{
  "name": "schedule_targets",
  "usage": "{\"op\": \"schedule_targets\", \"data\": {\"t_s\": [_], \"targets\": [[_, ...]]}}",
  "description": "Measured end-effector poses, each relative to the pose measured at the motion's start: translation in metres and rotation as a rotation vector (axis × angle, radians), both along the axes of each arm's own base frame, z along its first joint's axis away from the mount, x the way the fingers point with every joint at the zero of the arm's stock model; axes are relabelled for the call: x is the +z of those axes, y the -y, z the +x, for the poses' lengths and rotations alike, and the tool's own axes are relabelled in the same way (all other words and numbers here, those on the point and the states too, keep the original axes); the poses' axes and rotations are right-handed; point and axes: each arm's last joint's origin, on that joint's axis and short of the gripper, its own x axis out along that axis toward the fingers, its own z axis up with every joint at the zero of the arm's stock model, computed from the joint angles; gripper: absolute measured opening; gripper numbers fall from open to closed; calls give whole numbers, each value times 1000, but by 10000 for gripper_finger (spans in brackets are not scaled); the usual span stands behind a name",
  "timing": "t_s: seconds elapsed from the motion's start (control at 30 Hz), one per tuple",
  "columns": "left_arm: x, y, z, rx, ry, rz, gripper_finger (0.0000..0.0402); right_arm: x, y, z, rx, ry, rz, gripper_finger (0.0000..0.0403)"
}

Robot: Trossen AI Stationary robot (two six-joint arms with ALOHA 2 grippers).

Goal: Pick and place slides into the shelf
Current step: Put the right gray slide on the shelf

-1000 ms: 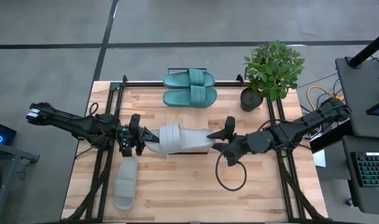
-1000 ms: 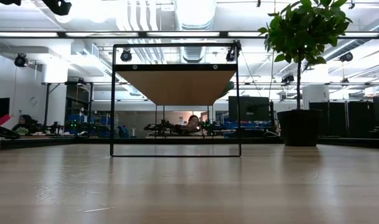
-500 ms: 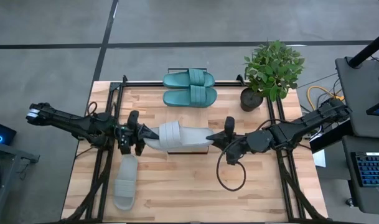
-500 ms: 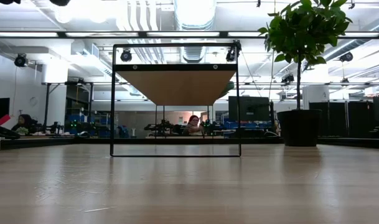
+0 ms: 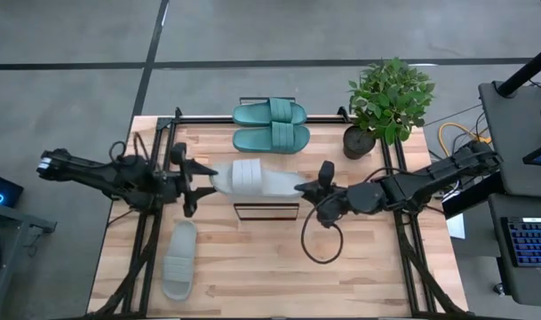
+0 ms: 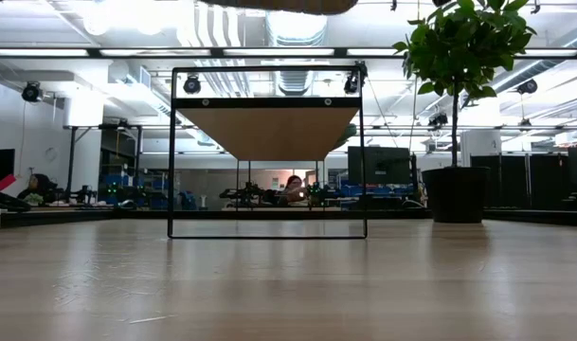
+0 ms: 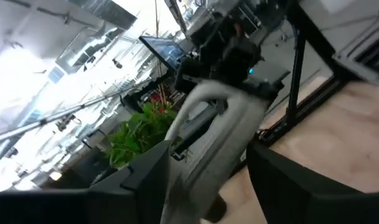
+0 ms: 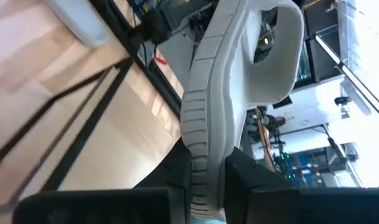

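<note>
plainly, the handover looks like the weak point. the left claw stands spread at one end of the raised grey slide, its fingers either side of that end and no longer gripping; the right claw is pressed together on the other end, pinching the sole edge, as the right wrist view shows. with only that one thin pinch, the slide could sag, twist or slip out, and if the left claw pulls away while a finger is touching, it could drag the slide askew. it hangs above the surface between the arms, over a small wire frame. the other grey slide lies flat near the left arm. the teal pair sits side by side at the far edge on the shelf.

hard to judge: how deep the right pinch goes, and whether the left fingers are touching the slide. the low view shows no claw and no teal pair, only the shelf's underside.
</note>
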Motion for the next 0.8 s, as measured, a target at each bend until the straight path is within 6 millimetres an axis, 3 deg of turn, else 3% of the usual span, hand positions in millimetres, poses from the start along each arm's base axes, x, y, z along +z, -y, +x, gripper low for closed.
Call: {"op": "schedule_targets", "data": {"t_s": [0.23,0.8], "targets": [[7,-4,-18,-38,69,-162,198,-9,5,-4,-77,-86,-48,41],[4,-8,-38,-54,79,-224,199,-56,29,-11,-35,-203,-55,41]]}}
